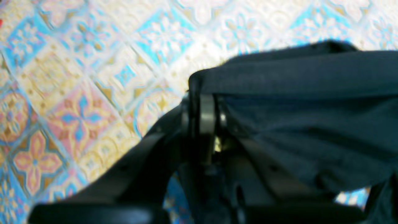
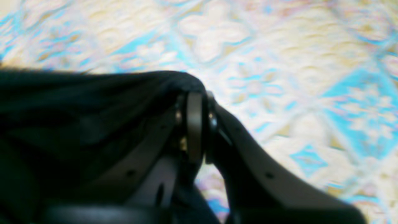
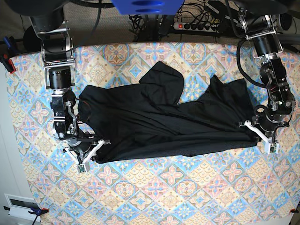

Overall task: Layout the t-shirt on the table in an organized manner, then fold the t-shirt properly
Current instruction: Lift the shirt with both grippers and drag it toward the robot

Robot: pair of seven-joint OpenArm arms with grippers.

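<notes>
The black t-shirt (image 3: pixel 159 122) lies stretched across the middle of the patterned table (image 3: pixel 178 187), wrinkled, with a sleeve folded up near the top centre. My left gripper (image 3: pixel 253 131) is shut on the shirt's right edge; in the left wrist view the closed gripper (image 1: pixel 202 105) pinches cloth (image 1: pixel 311 109) that drapes to the right. My right gripper (image 3: pixel 96 146) is shut on the shirt's lower left corner; in the right wrist view the closed gripper (image 2: pixel 194 124) holds cloth (image 2: pixel 77 109) that trails to the left. Both wrist views are blurred.
A power strip with cables (image 3: pixel 197 26) lies behind the table's back edge. A blue part (image 3: pixel 145 5) hangs at the top centre. Clamps sit at the table's left edge (image 3: pixel 5 61) and lower left corner (image 3: pixel 33 211).
</notes>
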